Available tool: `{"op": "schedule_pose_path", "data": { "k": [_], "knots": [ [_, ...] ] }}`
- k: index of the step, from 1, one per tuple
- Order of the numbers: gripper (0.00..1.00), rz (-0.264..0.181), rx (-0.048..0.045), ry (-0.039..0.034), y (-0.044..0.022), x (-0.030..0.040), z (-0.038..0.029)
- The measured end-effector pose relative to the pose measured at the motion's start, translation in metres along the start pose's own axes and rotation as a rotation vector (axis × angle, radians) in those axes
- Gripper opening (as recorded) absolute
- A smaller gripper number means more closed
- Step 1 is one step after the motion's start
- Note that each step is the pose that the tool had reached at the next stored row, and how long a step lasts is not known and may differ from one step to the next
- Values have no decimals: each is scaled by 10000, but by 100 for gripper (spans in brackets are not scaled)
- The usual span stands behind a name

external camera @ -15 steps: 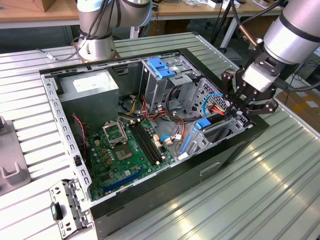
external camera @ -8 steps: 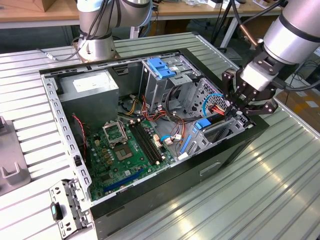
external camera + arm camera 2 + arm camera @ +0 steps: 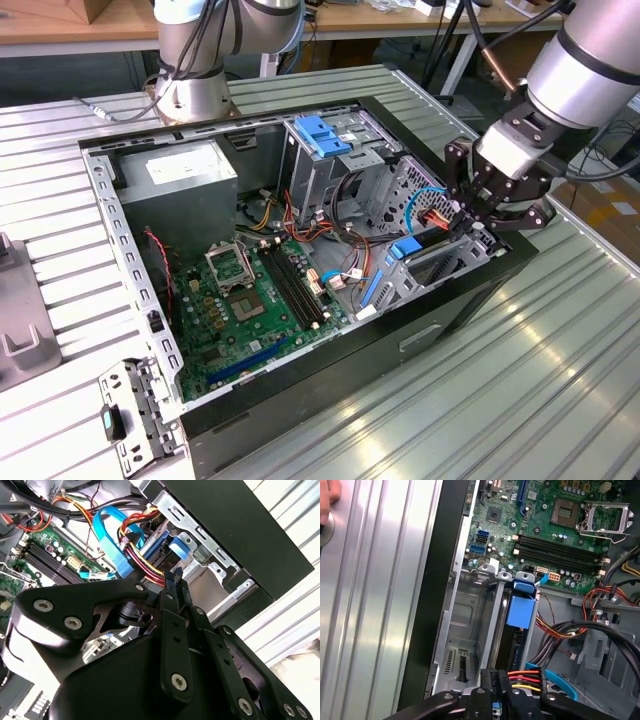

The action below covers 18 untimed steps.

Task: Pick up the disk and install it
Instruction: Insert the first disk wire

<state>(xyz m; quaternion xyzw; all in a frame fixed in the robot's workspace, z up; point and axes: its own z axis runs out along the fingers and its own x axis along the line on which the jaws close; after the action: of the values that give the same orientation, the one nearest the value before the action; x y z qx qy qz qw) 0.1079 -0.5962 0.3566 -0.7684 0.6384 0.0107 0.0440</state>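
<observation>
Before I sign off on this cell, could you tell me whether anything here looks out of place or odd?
One thing: a metal bracket is swung open outside the open computer case, still attached at its corner. Inside, the gripper sits at the drive bay, where the disk stands upright.

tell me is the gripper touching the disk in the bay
Cannot tell. In the first wrist view the gripper sits at the disk's near end, but cables hide the meeting point.

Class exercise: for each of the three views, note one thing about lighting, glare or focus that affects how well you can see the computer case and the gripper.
Exterior view: bright glare streaks on the ribbed metal table; the case interior is evenly lit. Second wrist view: the gripper fills the foreground, dark, hiding much of the drive bay; the table at the corner is washed out. First wrist view: the motherboard is sharp and well lit; the case wall is nearly black.
</observation>
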Motion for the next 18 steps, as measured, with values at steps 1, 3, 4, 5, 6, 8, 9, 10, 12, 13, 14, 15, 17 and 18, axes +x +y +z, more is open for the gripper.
{"op": "schedule_pose_path", "data": {
  "k": [1,3,4,5,6,8,9,10,12,13,14,15,17,18],
  "knots": [
    [17,73,5,4,0,0,0],
    [17,331,24,17,2,-1,1],
    [17,469,34,25,3,-2,1],
    [17,529,38,29,4,-4,1],
    [17,590,43,33,5,-7,0],
    [17,708,51,38,9,-12,1],
    [17,775,56,43,10,-15,1],
    [17,823,59,46,10,-18,2],
    [17,967,70,52,11,-24,4],
    [17,1024,74,55,11,-26,5],
    [17,1083,79,59,11,-29,5],
    [17,1141,83,62,11,-31,5],
    [17,1259,92,68,11,-35,7],
    [17,1316,95,72,12,-37,7]
  ]
}}
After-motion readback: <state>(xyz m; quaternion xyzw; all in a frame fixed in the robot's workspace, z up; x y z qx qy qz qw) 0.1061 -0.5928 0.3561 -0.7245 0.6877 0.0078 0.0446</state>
